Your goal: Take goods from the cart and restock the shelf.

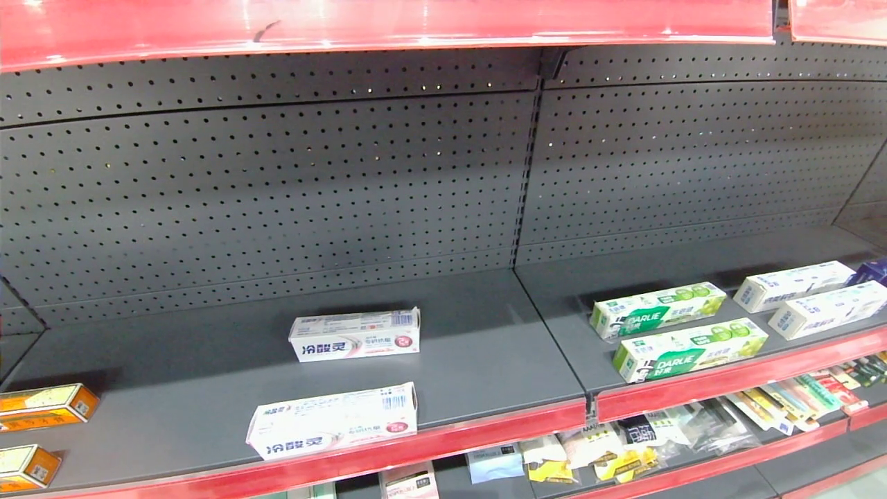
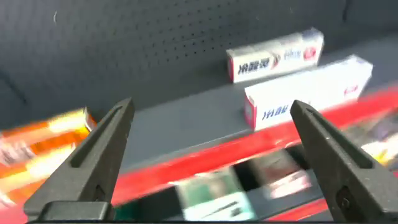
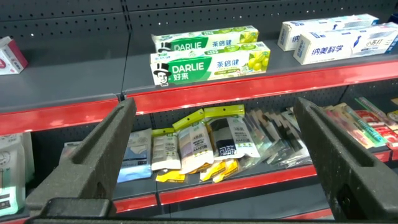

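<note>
A grey shelf [image 1: 485, 346] with a red front lip holds toothpaste boxes. Two white-and-pink boxes lie on its left bay, one further back [image 1: 355, 335] and one at the front edge [image 1: 332, 421]. Two green boxes [image 1: 688, 348] and two white-and-blue boxes [image 1: 824, 310] lie on the right bay. My left gripper [image 2: 211, 118] is open and empty, held in front of the shelf lip below the white-and-pink boxes [image 2: 308, 90]. My right gripper [image 3: 214, 112] is open and empty, out in front of the lower shelf, below the green boxes [image 3: 210, 63].
Orange boxes [image 1: 45, 407] sit at the shelf's far left. A lower shelf [image 3: 205, 186] carries hanging packets and small goods [image 3: 199, 146]. A pegboard back wall [image 1: 277, 187] and a red upper shelf [image 1: 388, 24] bound the bay. Bare shelf surface lies between the box groups.
</note>
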### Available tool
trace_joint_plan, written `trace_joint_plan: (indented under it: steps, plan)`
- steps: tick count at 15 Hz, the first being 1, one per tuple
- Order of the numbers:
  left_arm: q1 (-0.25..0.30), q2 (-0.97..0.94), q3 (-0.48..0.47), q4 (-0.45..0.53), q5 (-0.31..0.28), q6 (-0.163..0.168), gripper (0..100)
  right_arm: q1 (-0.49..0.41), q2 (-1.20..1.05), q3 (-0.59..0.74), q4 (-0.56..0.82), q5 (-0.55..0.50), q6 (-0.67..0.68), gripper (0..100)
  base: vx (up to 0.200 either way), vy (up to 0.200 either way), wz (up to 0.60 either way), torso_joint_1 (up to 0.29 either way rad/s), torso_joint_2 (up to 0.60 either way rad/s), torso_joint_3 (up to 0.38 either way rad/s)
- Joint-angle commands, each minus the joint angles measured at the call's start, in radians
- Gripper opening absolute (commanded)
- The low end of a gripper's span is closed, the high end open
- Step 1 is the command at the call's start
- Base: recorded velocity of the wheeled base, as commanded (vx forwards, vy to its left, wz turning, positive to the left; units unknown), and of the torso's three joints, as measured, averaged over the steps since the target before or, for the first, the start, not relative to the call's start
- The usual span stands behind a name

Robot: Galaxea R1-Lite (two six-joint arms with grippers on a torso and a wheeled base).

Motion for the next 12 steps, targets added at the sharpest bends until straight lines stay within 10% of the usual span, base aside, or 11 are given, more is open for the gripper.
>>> trace_joint_plan:
  steps: [1,8,12]
  plan:
    - [0.000,0.001,0.013,-0.043,0.070,-0.028,100,0.000,0.000,0.000,0.000,0.001,-0.001,100,0.000,0.000,0.60,-0.002,0.01,0.007]
    - [0.000,0.001,0.013,-0.046,0.081,-0.028,100,0.000,0.000,0.000,0.000,0.001,-0.001,100,0.000,0.000,0.60,0.002,0.00,0.000]
    - [0.000,0.001,0.013,-0.046,0.088,-0.053,100,0.000,0.000,0.000,0.000,-0.001,0.004,100,0.000,0.000,0.00,0.000,0.00,0.000]
